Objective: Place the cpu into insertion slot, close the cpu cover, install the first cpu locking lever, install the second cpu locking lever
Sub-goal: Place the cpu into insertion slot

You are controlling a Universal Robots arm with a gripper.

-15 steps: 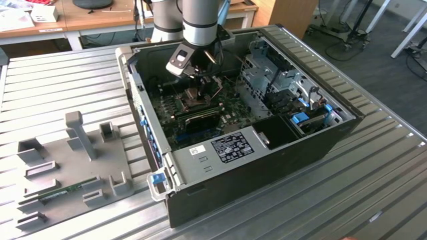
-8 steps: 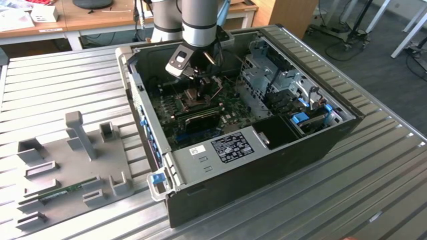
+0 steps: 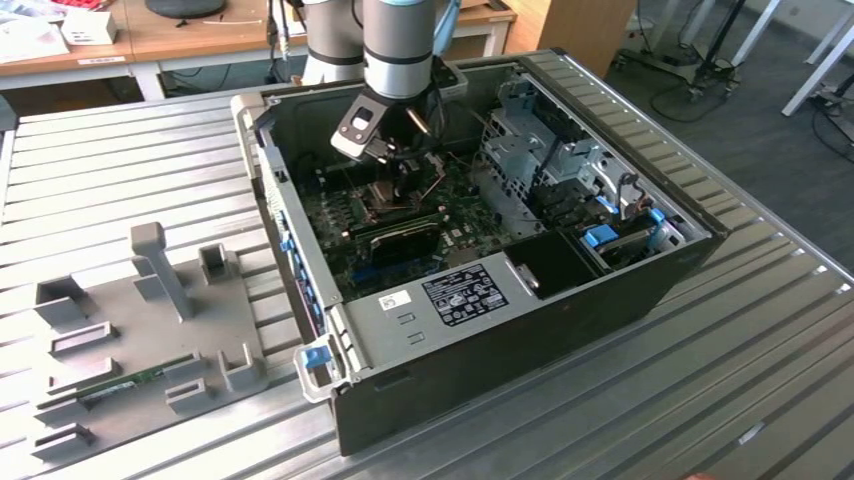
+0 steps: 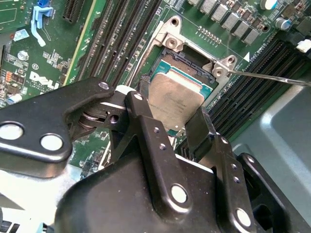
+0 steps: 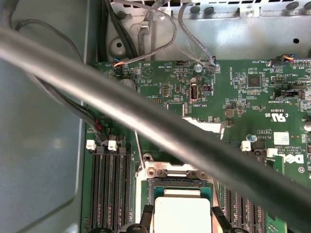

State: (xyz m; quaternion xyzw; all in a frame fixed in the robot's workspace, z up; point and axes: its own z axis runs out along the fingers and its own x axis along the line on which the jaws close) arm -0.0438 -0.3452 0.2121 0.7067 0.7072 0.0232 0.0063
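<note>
The cpu (image 4: 176,97), a flat square chip with a dull grey metal top, sits between my two black fingers (image 4: 141,114), and my gripper (image 4: 168,110) is shut on it. It hangs slightly tilted, just over the insertion slot (image 4: 181,59), a dark square socket with a metal rim on the green motherboard (image 4: 53,58). In the first wrist view the cpu (image 5: 182,213) lies over the insertion slot's rim (image 5: 170,172). A thin wire locking lever (image 4: 272,78) stands swung out beside the socket. In the exterior view my gripper (image 3: 400,185) is low inside the open computer case.
Long black memory slots (image 4: 121,34) flank the socket on both sides. A thick dark cable (image 5: 146,121) crosses the first wrist view. The case's walls (image 3: 561,300) and drive cage (image 3: 547,160) hem in the arm. A grey fixture (image 3: 147,330) lies on the slatted table at the exterior view's left.
</note>
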